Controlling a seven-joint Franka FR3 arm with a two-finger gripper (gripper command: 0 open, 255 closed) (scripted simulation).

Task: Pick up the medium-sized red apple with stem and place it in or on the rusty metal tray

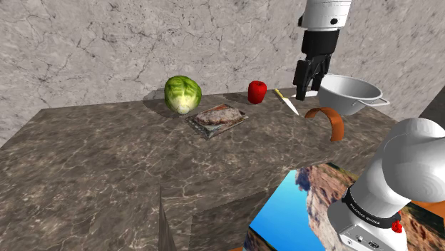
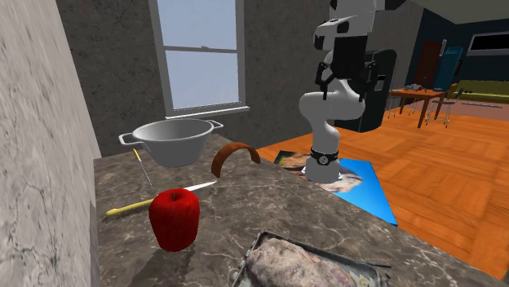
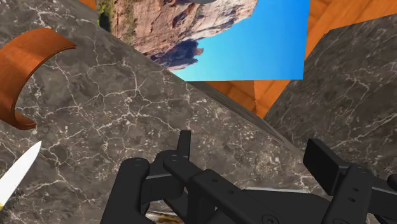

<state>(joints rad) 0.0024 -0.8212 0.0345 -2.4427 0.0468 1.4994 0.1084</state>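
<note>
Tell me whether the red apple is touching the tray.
Apart. The shoulder view shows bare counter between the apple and the tray; the second exterior view shows the same gap.

The red apple (image 2: 174, 218) sits just beside the knife (image 2: 198, 187), near the tray (image 2: 263, 239).

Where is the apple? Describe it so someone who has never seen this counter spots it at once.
Start at the dark marbled stone counter against the grey stone wall. Near the wall, the small glossy red apple stands between the round green cabbage and the yellow-handled white-bladed knife, just beyond the rusty metal tray in the shoulder view. It is the only red thing there.
</note>
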